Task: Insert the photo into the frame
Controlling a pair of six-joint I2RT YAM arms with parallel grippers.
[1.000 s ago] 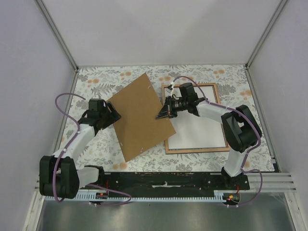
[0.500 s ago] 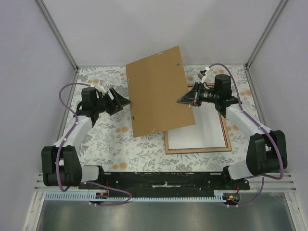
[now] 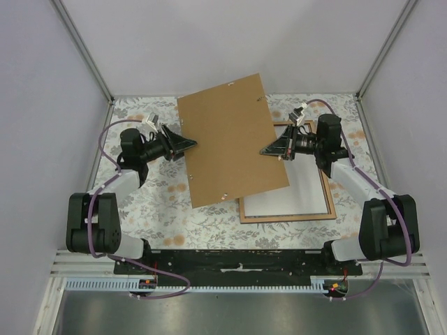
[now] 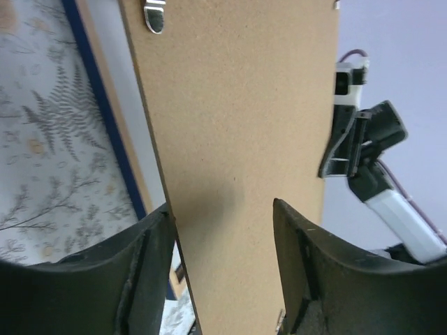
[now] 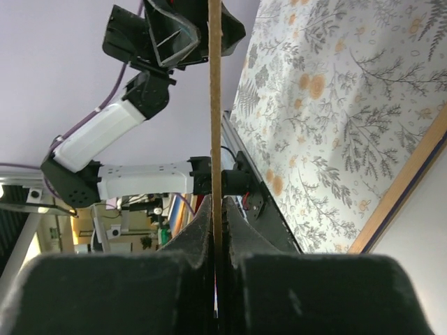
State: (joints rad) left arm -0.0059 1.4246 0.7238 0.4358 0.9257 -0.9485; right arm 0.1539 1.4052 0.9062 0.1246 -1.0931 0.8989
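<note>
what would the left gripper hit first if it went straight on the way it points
The brown backing panel: its near edge lies right ahead of the open left gripper, seemingly already between the fingers, though depth is unclear.

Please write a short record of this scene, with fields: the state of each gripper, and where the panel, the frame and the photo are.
backing panel: brown, lifted off the table, tilted
right gripper: shut on the panel's right edge
left gripper: open at the panel's left edge, no grip
frame: flat on the table, partly hidden by the panel
photo: inside the frame, white side up
</note>
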